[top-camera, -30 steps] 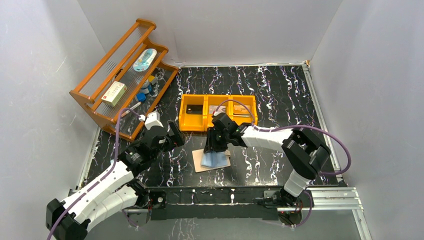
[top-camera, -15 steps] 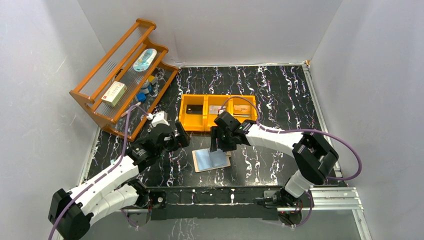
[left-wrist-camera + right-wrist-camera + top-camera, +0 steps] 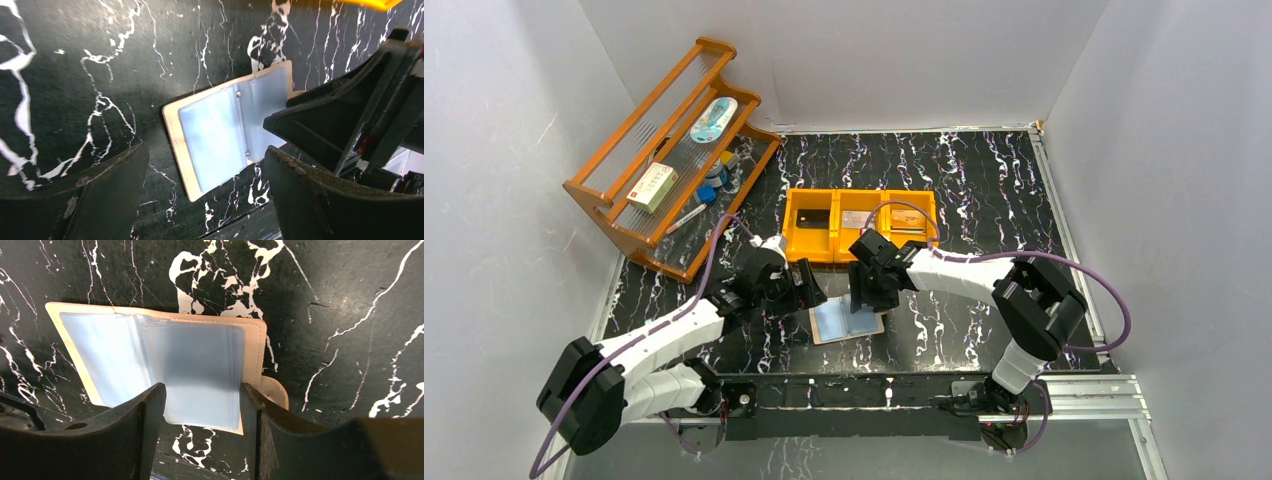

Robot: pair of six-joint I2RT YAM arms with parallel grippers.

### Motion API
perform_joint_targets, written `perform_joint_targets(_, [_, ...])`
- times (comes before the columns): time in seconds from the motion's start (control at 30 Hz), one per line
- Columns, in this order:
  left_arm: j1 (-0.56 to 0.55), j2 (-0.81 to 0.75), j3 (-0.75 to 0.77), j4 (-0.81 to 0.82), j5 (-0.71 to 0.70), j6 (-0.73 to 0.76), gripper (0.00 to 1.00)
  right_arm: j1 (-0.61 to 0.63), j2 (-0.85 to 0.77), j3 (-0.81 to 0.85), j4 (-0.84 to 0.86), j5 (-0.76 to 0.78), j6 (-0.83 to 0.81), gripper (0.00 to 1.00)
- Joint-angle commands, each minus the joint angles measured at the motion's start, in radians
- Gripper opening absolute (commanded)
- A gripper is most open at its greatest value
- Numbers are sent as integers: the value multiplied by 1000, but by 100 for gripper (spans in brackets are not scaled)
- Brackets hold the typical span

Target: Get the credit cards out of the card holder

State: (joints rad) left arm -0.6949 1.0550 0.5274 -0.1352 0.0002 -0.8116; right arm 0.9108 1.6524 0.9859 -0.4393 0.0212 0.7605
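Fingers (image 3: 100,200) of the left gripper (image 3: 809,290) stand wide apart and released, with nothing between them. The fingers (image 3: 135,440) of the right gripper (image 3: 864,293) are also parted and grasp nothing; whether their tips touch the sleeve below cannot be told. The card holder (image 3: 844,320) lies opened flat on the black marbled table (image 3: 984,190), near its front edge, in front of the orange tray (image 3: 790,225) and apart from it. Its cover is beige, with a stitched border. Pale blue, glossy clear sleeves fill both halves, joined along a centre spine, and a rounded closing tab (image 3: 275,391) projects from one side. No card can be made out inside the sleeves. The left arm reaches from its base diagonally toward the centre, its gripper low and just beside the left edge of the holder. The right arm is bent at the elbow, its forearm running left, with the gripper pointing down over the far right part of the holder. A wooden rack (image 3: 614,195) stands at the far left.
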Motion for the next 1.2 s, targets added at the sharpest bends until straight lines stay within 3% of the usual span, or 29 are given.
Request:
perform_joint_targets(0.0, [5,64,-29,99,161,-26,82,8,26,8,24,-50,42,60])
perform_joint_targets(0.1, [5,107,-42,141,206,-36,76,7,13,-3,85,-101,61,53])
perform_joint_targets(0.43, [3,189,-55,224,273,-58,70,2,10,-34,273,-257,153,53])
perform_joint_targets(0.53, [4,165,-56,197,244,-53,70,2,17,-21,233,-228,155,53])
perform_joint_targets(0.8, [5,116,-52,137,182,-40,71,2,-27,56,-55,17,109,65])
perform_joint_targets(1.17, [4,159,-46,153,220,-31,71,2,32,4,15,-79,132,68])
